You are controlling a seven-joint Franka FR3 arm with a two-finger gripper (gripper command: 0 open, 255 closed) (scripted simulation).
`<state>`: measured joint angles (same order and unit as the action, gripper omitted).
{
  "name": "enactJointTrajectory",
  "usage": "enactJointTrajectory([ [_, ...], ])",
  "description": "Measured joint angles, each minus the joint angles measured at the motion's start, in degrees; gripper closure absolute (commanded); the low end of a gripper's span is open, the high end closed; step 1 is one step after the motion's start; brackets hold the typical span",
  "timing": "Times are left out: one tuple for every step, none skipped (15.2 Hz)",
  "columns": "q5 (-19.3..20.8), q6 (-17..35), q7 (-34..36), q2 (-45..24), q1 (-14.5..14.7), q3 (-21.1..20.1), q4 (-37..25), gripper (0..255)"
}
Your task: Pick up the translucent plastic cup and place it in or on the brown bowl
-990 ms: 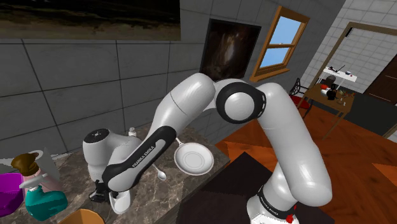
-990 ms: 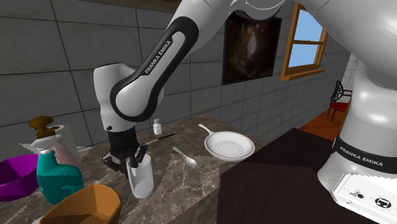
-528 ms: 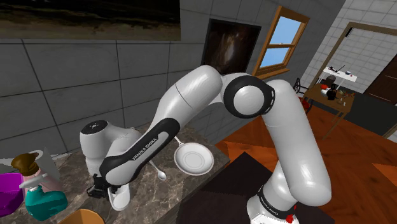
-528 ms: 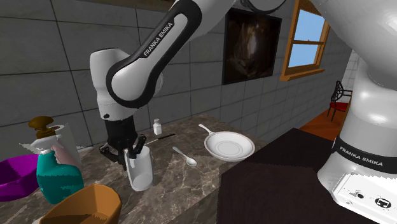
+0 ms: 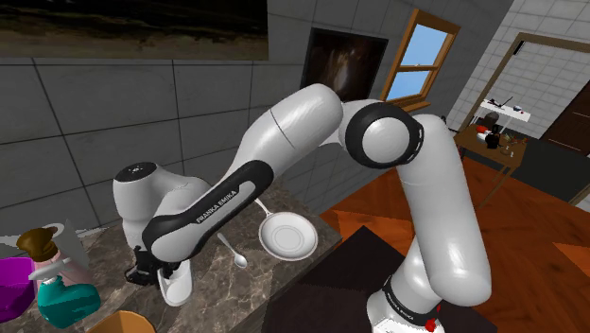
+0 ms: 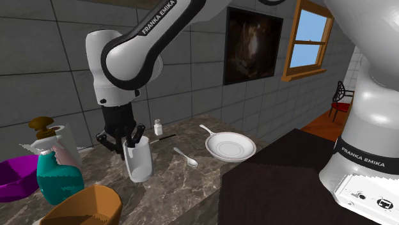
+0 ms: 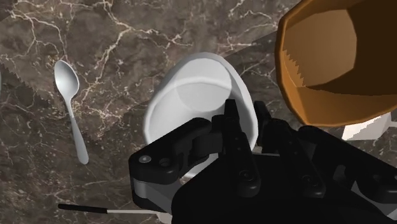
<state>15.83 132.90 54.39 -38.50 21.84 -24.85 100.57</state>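
Observation:
The cup (image 6: 139, 161) is a whitish, see-through tumbler hanging upright just above the marble counter (image 6: 192, 179). My gripper (image 6: 131, 142) is shut on its rim, one finger inside and one outside. In the shoulder view the cup (image 5: 177, 282) hangs under the hand near the lower left. In the wrist view the cup (image 7: 191, 95) lies ahead of the fingers (image 7: 232, 127), which pinch the wall nearest the brown bowl (image 7: 337, 63). The brown bowl (image 6: 86, 204) stands on the counter's front corner, beside and below the cup, and is seen again as the bowl (image 5: 123, 324).
A metal spoon (image 6: 187, 158) and a white plate with a handle (image 6: 230, 146) lie on the second exterior view's right of the cup. A small shaker (image 6: 156, 126) stands by the wall. A teal soap bottle (image 6: 57, 172) and a purple bowl (image 6: 13, 179) stand at the left.
The gripper has risen with the cup clasped in it and drifted slightly toward the second exterior view's left. The cup has come up off the counter.

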Motion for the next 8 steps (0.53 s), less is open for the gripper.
enactJointTrajectory([
  [-0.24,-0.46,-0.01,0.64,-0.10,-0.24,0.15,255],
  [-0.44,-0.82,-0.07,1.15,-0.22,-0.43,0.29,255],
  [-0.68,-1.35,-0.20,1.68,-0.38,-0.63,0.28,255],
  [-0.96,-1.97,-0.40,2.30,-0.61,-0.85,0.25,255],
  [-1.18,-2.45,-0.46,2.78,-0.71,-1.03,0.24,255],
  [-1.38,-2.93,-0.55,3.22,-0.81,-1.20,0.18,255],
  [-1.67,-3.58,-0.66,3.82,-0.95,-1.43,0.11,255],
  [-1.89,-4.18,-0.82,4.22,-1.08,-1.59,-0.12,255],
])
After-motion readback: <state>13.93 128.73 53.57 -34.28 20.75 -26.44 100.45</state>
